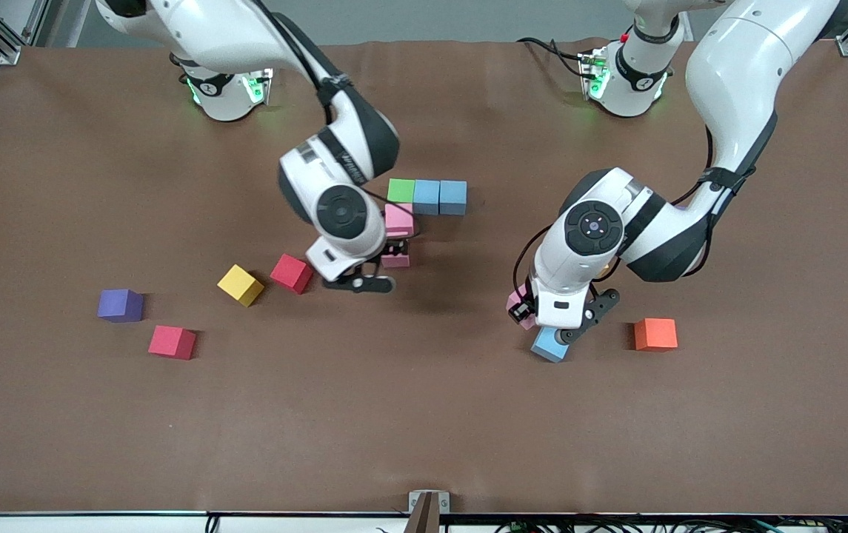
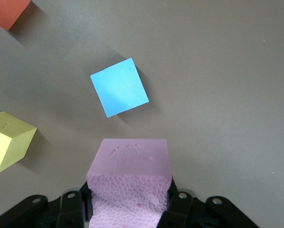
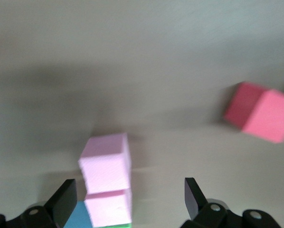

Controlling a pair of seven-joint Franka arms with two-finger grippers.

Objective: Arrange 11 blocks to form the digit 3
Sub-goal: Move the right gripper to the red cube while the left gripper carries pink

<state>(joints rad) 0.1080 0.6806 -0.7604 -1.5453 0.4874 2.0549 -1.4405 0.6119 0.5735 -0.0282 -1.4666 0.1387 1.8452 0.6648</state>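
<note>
The right gripper hangs with its fingers spread wide and nothing between them, well above the table beside the started digit 3; that figure so far is a green block and two light blue blocks in a touching row, with two pink blocks running from the green one toward the front camera, the nearer of them right beside this gripper; a red block and a yellow block lie near it, toward the right arm's end of the table; farther that way lie a purple cube and a second red block, well apart from the gripper.

The left gripper is clenched on a third pink block, held clear of the table over the stretch toward the left arm's end; a loose light blue block lies on the table just beside and below it; an orange block lies near it, toward the left arm's end; in the left wrist view a second yellow block shows close to the held pink one.
</note>
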